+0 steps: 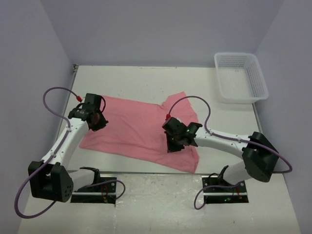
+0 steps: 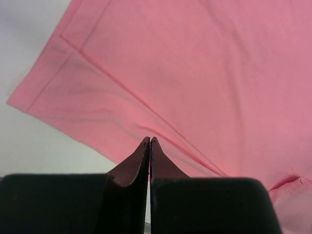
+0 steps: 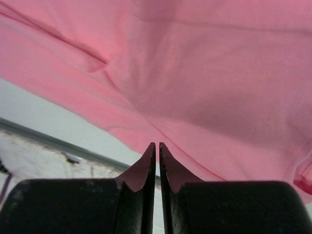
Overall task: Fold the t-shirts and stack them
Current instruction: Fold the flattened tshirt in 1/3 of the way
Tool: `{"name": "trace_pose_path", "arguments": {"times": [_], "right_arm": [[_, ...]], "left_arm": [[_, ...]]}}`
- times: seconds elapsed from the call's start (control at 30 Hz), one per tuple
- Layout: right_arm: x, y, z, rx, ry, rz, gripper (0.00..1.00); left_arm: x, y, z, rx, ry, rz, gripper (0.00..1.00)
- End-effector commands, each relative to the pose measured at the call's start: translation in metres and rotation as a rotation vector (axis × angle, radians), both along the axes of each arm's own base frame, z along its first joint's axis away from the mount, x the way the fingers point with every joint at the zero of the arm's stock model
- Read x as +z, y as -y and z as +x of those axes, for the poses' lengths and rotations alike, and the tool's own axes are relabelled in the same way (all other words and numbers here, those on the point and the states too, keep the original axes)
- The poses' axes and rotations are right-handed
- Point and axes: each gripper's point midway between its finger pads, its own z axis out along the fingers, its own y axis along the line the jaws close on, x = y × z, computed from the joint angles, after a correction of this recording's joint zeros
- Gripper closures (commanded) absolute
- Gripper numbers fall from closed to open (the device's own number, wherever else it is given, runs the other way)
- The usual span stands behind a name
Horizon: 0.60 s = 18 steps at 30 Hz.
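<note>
The pink t-shirt (image 1: 136,129) lies spread but rumpled in the middle of the table (image 1: 146,78), one sleeve pointing to 1 o'clock, towards the basket (image 1: 242,99) in the far corner. The left gripper (image 2: 149,141) sits at the shirt's 9 o'clock edge, jaws pressed together right over a hem. The right gripper (image 3: 157,146) is low at the 5 o'clock side, jaws all but shut. Whether either pinches cloth I cannot tell. Posted at opposite edges, they look set to pull the shirt flat before folding
</note>
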Motion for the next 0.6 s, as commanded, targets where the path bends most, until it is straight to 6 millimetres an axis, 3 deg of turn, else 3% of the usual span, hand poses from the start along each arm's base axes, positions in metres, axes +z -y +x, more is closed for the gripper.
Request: {"name": "trace_pose_path", "arguments": {"times": [0.0,0.1,0.17,0.2,0.27,0.4,0.57], "right_arm": [[0.049,-0.009,0.022,0.028,0.108,0.003,0.93],[0.059,-0.027,0.032,0.075,0.113,0.01,0.82],[0.053,-0.035,0.038,0.102,0.105,-0.009,0.76],[0.059,-0.045,0.043,0.118,0.113,0.012,0.77],[0.052,-0.052,0.049,0.137,0.109,-0.008,1.0],[0.049,-0.072,0.057,0.176,0.116,0.027,1.0],[0.039,-0.101,0.047,0.266,0.03,0.114,1.0]], "left_arm": [[0.006,0.012,0.022,-0.059,0.039,-0.029,1.0],[-0.024,0.017,0.026,-0.083,-0.066,-0.039,1.0],[-0.034,0.02,0.031,-0.096,-0.076,-0.046,1.0],[-0.039,0.022,0.032,-0.106,-0.084,-0.053,1.0],[-0.047,0.027,0.041,-0.138,-0.078,-0.067,1.0],[-0.048,0.032,0.057,-0.153,-0.06,-0.077,1.0],[-0.046,0.031,0.075,-0.148,-0.051,-0.062,1.0]]}}
